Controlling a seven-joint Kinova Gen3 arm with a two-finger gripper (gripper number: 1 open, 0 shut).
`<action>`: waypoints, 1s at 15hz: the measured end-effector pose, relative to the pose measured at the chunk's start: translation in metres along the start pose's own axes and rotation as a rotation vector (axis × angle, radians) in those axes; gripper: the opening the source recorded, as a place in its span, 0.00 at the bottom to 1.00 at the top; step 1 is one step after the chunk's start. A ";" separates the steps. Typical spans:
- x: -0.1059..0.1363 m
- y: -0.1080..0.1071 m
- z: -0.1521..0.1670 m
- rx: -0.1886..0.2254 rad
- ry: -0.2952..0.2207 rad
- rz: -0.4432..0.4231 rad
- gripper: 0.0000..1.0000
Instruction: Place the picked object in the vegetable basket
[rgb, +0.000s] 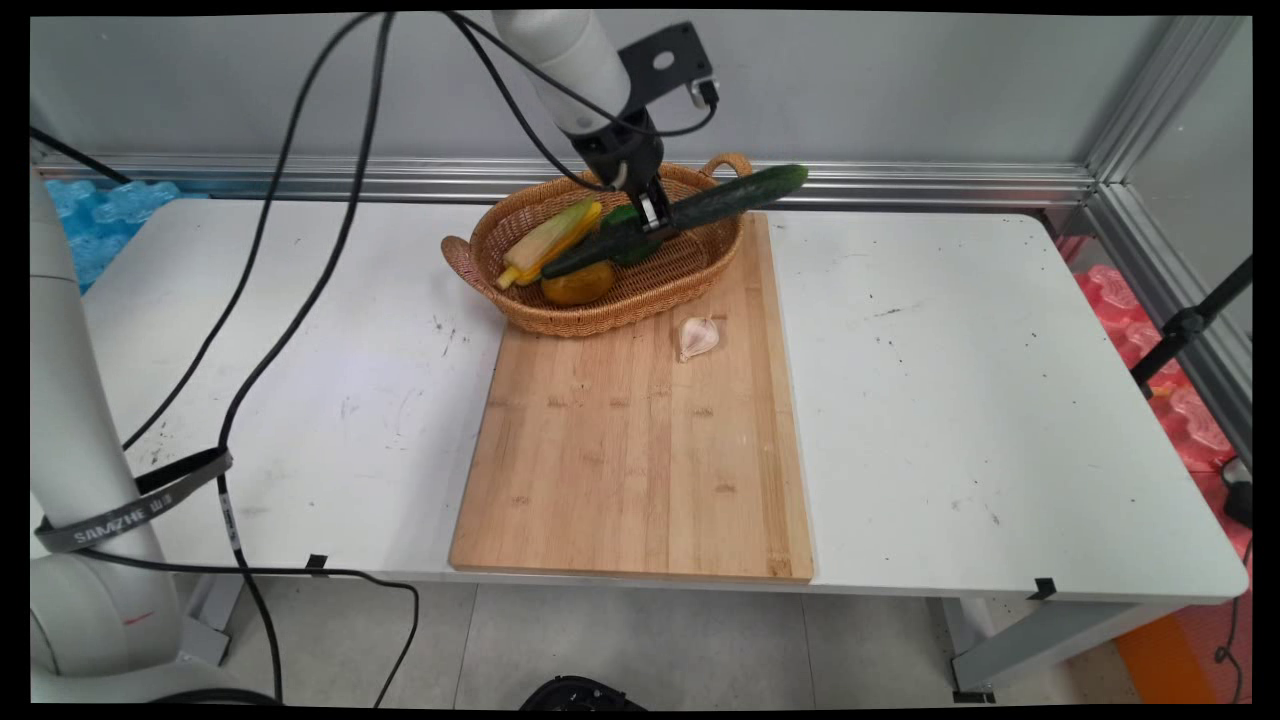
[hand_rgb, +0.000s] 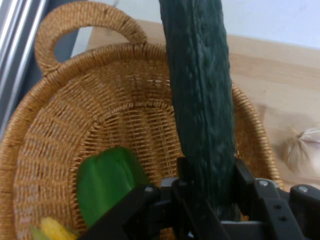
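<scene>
A long dark green cucumber (rgb: 690, 213) hangs tilted over the wicker basket (rgb: 520, 300), its right end higher and jutting past the basket's far rim. My gripper (rgb: 652, 214) is shut on the cucumber near its middle. The hand view shows the cucumber (hand_rgb: 202, 100) running up between the fingers (hand_rgb: 244, 180), above the basket's woven floor (hand_rgb: 125, 120). In the basket lie a corn cob (rgb: 550, 243), a brownish-yellow fruit (rgb: 578, 285) and a green pepper (hand_rgb: 106, 182), partly hidden in the main view.
The basket rests on the far end of a bamboo cutting board (rgb: 640, 450). A garlic bulb (rgb: 697, 336) lies on the board just in front of the basket. Black cables (rgb: 300, 250) hang over the table's left half.
</scene>
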 end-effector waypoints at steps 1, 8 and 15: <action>-0.001 -0.002 0.008 -0.007 -0.002 0.003 0.00; -0.011 -0.008 0.047 -0.057 -0.009 -0.012 0.00; -0.020 -0.020 0.050 -0.074 0.007 -0.018 1.00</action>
